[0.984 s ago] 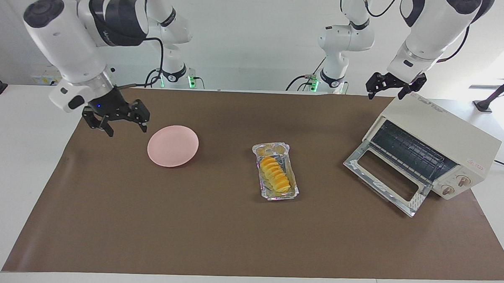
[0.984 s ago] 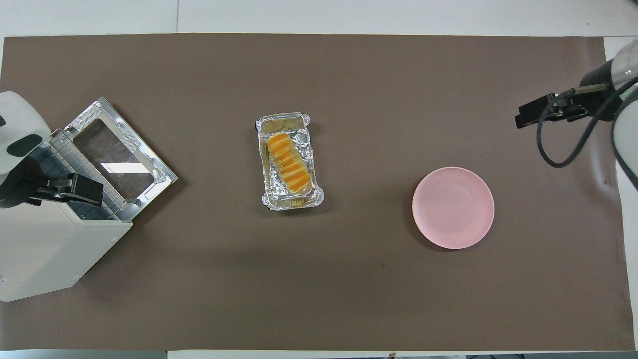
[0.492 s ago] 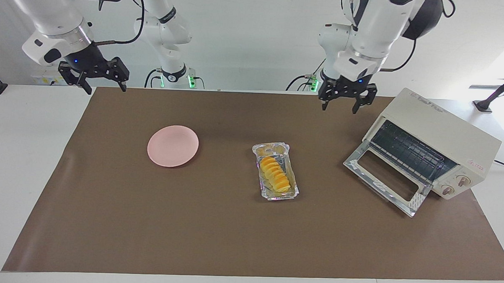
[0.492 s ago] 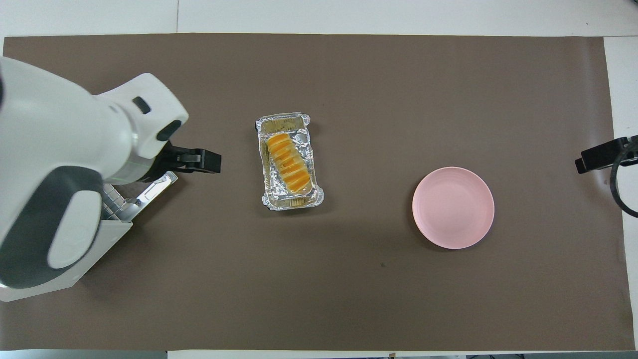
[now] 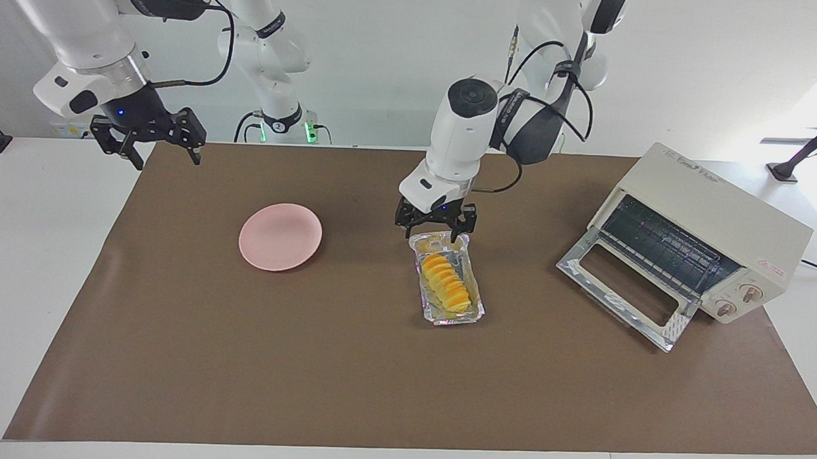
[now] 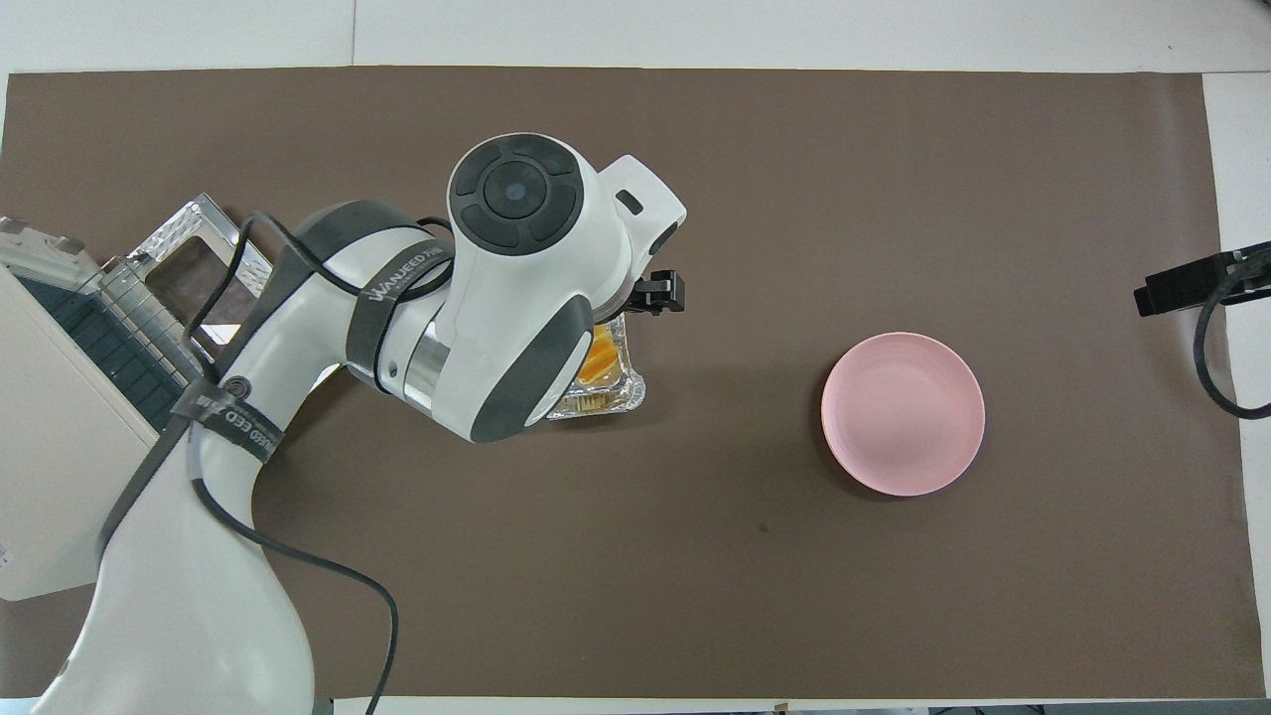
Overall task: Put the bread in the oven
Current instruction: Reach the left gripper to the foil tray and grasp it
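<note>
The bread [image 5: 447,283], a ridged yellow-orange loaf, lies in a crinkled foil tray [image 5: 454,318] at the middle of the brown mat. My left gripper [image 5: 434,232] hangs open over the tray's end nearer the robots, empty, its fingertips [image 5: 457,235] well above the foil rim. In the overhead view the left arm hides most of the tray, with only a bit of bread [image 6: 596,362] showing. The cream-white oven [image 5: 708,219] stands at the left arm's end, its glass door [image 5: 624,291] dropped open onto the mat. My right gripper [image 5: 154,149] waits open and empty over the mat's corner.
A round pink plate [image 5: 280,236] sits on the mat toward the right arm's end, level with the tray. The brown mat [image 5: 308,375] covers most of the white table. The oven's rack [image 5: 659,245] shows inside the open front.
The left arm swung from over the oven to the foil tray and came down. The right gripper first lifted away from beside the plate to the mat's corner, then held there.
</note>
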